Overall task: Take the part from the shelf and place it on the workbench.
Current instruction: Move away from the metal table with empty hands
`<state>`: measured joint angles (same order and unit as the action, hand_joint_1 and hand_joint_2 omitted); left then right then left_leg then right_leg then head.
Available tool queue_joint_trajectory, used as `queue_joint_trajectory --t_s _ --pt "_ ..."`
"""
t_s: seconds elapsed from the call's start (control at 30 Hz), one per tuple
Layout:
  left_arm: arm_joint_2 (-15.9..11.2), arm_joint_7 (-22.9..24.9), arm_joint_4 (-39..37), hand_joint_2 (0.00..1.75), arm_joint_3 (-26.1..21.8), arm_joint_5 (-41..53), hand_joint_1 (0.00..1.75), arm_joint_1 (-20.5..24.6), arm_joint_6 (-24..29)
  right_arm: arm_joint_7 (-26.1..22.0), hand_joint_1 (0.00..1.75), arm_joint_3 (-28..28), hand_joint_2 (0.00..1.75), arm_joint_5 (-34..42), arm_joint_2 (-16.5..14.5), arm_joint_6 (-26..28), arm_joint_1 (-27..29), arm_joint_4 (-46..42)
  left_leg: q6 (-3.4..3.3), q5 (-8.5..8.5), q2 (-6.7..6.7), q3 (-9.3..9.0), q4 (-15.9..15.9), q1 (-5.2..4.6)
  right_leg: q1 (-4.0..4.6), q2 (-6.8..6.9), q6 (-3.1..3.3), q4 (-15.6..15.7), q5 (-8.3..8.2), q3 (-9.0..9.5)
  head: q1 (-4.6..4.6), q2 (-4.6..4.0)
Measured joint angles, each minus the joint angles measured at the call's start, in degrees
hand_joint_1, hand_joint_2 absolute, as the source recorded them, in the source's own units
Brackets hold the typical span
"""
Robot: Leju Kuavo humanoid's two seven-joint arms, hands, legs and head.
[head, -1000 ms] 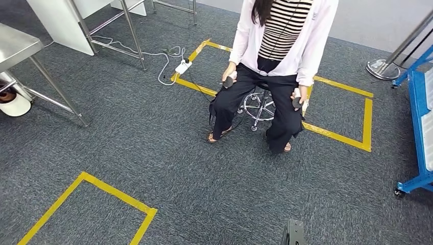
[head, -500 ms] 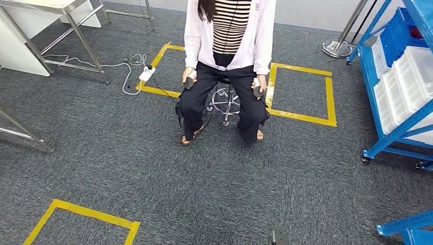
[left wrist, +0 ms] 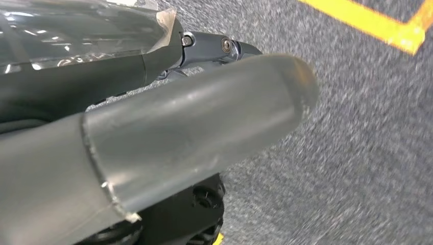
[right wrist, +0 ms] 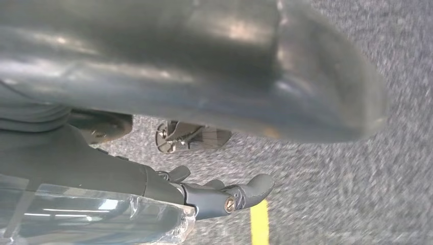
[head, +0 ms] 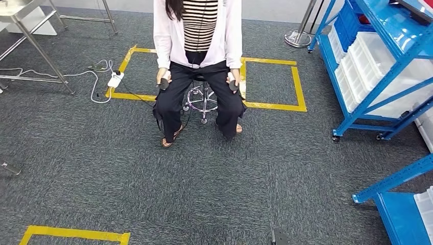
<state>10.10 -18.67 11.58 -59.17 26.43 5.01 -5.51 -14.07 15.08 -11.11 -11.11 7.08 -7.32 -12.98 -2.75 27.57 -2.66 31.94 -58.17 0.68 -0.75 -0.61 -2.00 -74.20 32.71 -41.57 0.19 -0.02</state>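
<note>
A blue shelf with white bins stands at the right of the head view, and I cannot make out a part on it. A steel workbench shows at the far left. In the left wrist view my left hand hangs over grey carpet, its thumb and dark fingers apart, holding nothing. In the right wrist view my right hand also hangs over the carpet, its fingers stretched out with nothing in them.
A person sits on a wheeled stool straight ahead, a controller in each hand. A power strip and its cable lie on the carpet to the left. Yellow tape squares mark the floor. Another blue rack is at lower right.
The whole picture has shifted: the camera has turned to the right. The person and the tables slid left in the view, and the blue shelf came further in.
</note>
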Motion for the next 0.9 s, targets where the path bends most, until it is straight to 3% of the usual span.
queue_joint_trajectory --t_s 0.07,0.13,0.17,0.2,0.27,0.33,0.4,0.47,0.5,0.53,0.57,0.63,0.7,0.77,0.83,0.9 --pt "0.01 0.01 0.0 0.0 0.0 0.0 0.0 0.04 -0.02 0.01 0.0 0.01 0.0 0.03 0.03 0.0 0.03 0.07 0.1 0.04 -1.41 -0.1 -0.02 -0.04 -0.01 1.44 -0.77 7.11 -2.42 4.34 0.07 0.0" --pt "-0.01 0.0 0.01 0.0 0.0 0.0 0.0 0.06 -0.06 0.01 0.0 0.01 0.0 0.03 0.0 0.0 -0.14 0.09 0.52 0.27 -2.56 -0.4 -0.06 -0.28 0.25 4.34 -0.69 14.6 -4.75 8.64 0.07 0.0" --pt "-0.03 0.0 0.01 0.0 0.0 0.0 0.0 0.07 -0.07 0.01 0.0 0.01 0.0 0.03 -0.03 -0.01 -0.25 0.1 0.84 0.41 -3.08 -0.62 -0.07 -0.4 0.44 5.25 -0.33 16.33 -5.32 9.49 0.06 0.0" --pt "-0.02 0.0 0.01 0.0 0.0 0.0 0.0 0.09 -0.06 0.01 0.0 0.01 0.0 0.03 -0.03 -0.01 -0.33 0.11 1.2 0.56 -3.64 -0.84 -0.02 -0.46 0.69 5.33 0.09 16.64 -5.53 9.47 0.03 0.0" --pt "0.06 0.0 0.0 0.0 0.0 0.0 0.0 0.23 -0.05 0.01 0.0 0.02 0.0 0.04 0.02 -0.02 -0.36 0.14 1.98 0.92 -4.23 -1.19 -0.13 -0.22 0.54 3.93 0.86 16.89 -5.87 9.45 0.02 0.0" --pt "0.12 -0.01 0.0 0.0 0.0 0.0 0.0 0.28 -0.05 0.02 0.0 0.04 0.0 0.08 0.05 -0.01 -0.37 0.18 2.61 2.86 -1.88 -0.42 -2.46 0.16 0.02 2.48 1.8 17.14 -6.28 9.75 -0.08 0.0" --pt "0.08 0.01 -0.01 0.0 0.01 0.02 0.0 0.12 -0.05 0.07 0.0 0.05 0.0 0.1 0.0 0.0 -0.47 0.21 2.89 6.69 1.44 2.37 -8.81 0.35 -0.03 1.04 2.61 17.17 -6.58 9.76 -0.19 0.0" --pt "0.08 0.05 -0.04 0.0 0.02 0.08 0.0 0.0 -0.03 0.2 0.0 0.07 0.0 0.17 0.01 0.0 -0.44 0.26 3.02 9.04 2.54 5.28 -14.83 0.43 0.16 -0.49 2.9 17.14 -6.66 9.7 -0.21 0.0" --pt "0.08 0.09 -0.07 0.0 0.02 0.13 0.0 0.0 -0.02 0.3 0.0 0.11 0.0 0.26 0.03 0.0 -0.38 0.28 3.03 8.56 2.68 5.73 -15.42 0.51 0.19 -1.35 2.89 17.09 -6.66 9.73 -0.25 0.0" --pt "0.09 0.13 -0.08 0.0 0.01 0.21 0.0 0.0 -0.02 0.37 0.0 0.16 0.0 0.37 0.05 0.0 -0.31 0.31 3.03 7.01 2.78 5.17 -13.88 0.63 0.17 -2.16 2.87 17.01 -6.66 9.78 -0.25 0.0" --pt "0.08 0.16 -0.09 0.0 0.01 0.33 0.0 0.02 -0.03 0.42 0.0 0.21 0.0 0.49 0.06 0.0 -0.28 0.32 3.02 4.8 3.23 3.79 -10.62 0.81 0.14 -2.99 2.84 16.86 -6.64 9.8 -0.26 0.0" --pt "0.07 0.25 -0.13 0.0 0.02 0.55 0.0 0.04 -0.09 0.45 0.0 0.3 0.0 0.72 0.06 -0.01 -0.31 0.33 3.0 1.62 5.78 0.99 -4.04 1.24 0.24 -4.48 2.48 16.34 -6.53 9.45 -0.26 0.0" --pt "0.07 0.34 -0.19 0.0 0.03 0.67 0.0 0.11 -0.15 0.44 0.0 0.4 0.0 0.91 0.08 -0.02 -0.29 0.35 2.72 0.99 7.26 0.14 -1.59 1.15 0.33 -5.6 1.65 16.07 -6.63 8.72 -0.24 0.0" --pt "0.14 0.42 -0.2 0.0 0.03 0.7 0.0 0.26 -0.19 0.44 0.0 0.55 0.0 1.04 0.14 -0.04 -0.1 0.38 1.92 0.64 6.11 0.14 -1.15 0.74 0.25 -6.36 0.75 16.28 -6.92 8.12 -0.22 0.0" --pt "0.26 0.46 -0.21 0.0 0.02 0.71 0.0 0.43 -0.27 0.44 0.0 0.69 0.0 1.1 0.21 -0.04 0.0 0.42 0.86 0.08 4.77 -0.13 -0.3 0.59 0.2 -4.55 0.38 14.79 -6.07 7.05 -0.14 0.0" --pt "0.31 0.46 -0.22 0.0 0.02 0.72 0.0 0.48 -0.33 0.44 0.0 0.76 0.0 1.12 0.24 -0.04 -0.12 0.44 0.19 -0.22 3.15 -0.23 0.21 0.47 0.11 -1.47 0.58 8.9 -3.1 4.09 0.03 0.0"
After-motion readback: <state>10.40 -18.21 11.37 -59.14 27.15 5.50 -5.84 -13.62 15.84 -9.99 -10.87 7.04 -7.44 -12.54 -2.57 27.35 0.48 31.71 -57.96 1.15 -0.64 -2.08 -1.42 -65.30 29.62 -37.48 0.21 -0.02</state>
